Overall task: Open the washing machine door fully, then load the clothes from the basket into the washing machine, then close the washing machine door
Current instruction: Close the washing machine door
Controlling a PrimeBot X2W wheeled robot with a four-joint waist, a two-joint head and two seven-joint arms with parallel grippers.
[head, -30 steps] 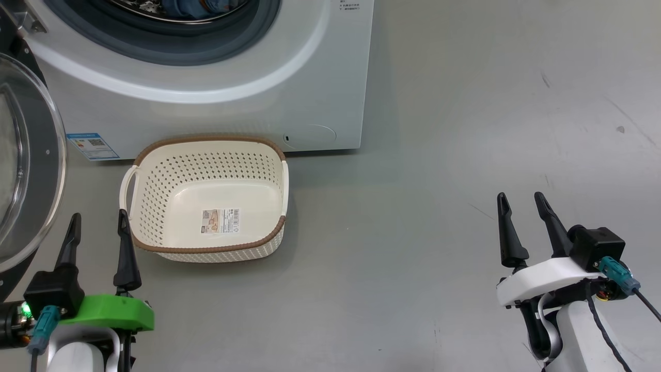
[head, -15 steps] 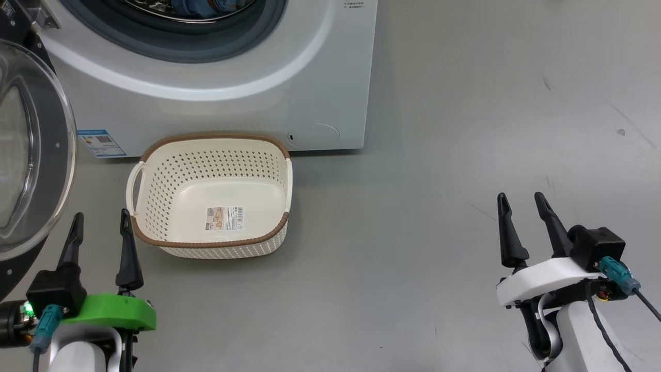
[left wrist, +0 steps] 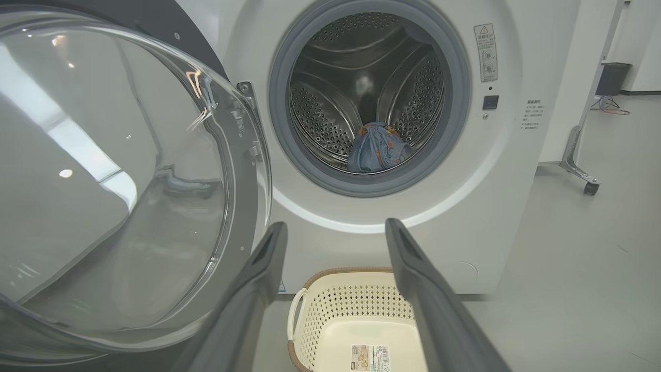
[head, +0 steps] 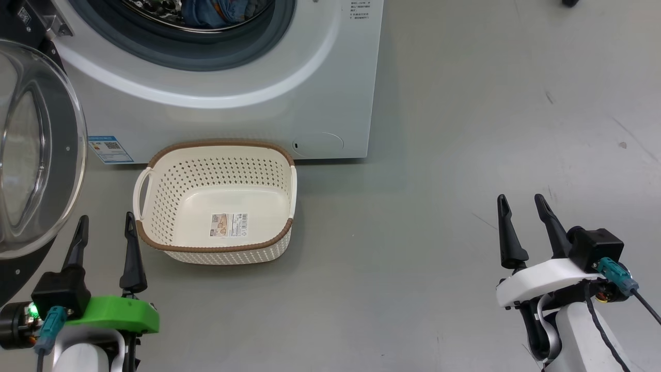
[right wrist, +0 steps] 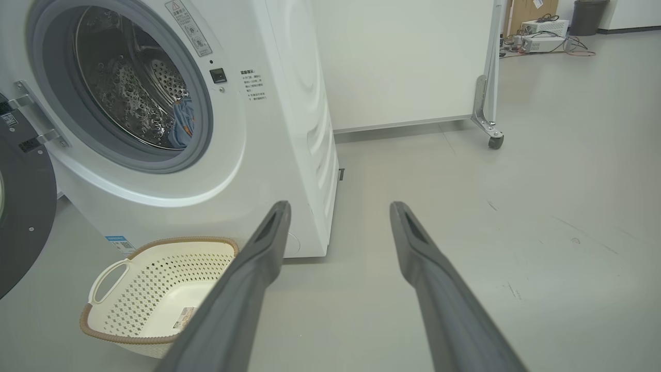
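Grey floor bearing white washing machine, washing machine door open at left, blue clothes inside drum, cream basket just before it, left gripper and right gripper with fingers apart.

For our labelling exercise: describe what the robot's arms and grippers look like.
Both have two long dark tapered fingers. The left gripper sits on a bright green mount, the right gripper on a white one. Each carries a black block with a teal connector and cable; forearms are white.
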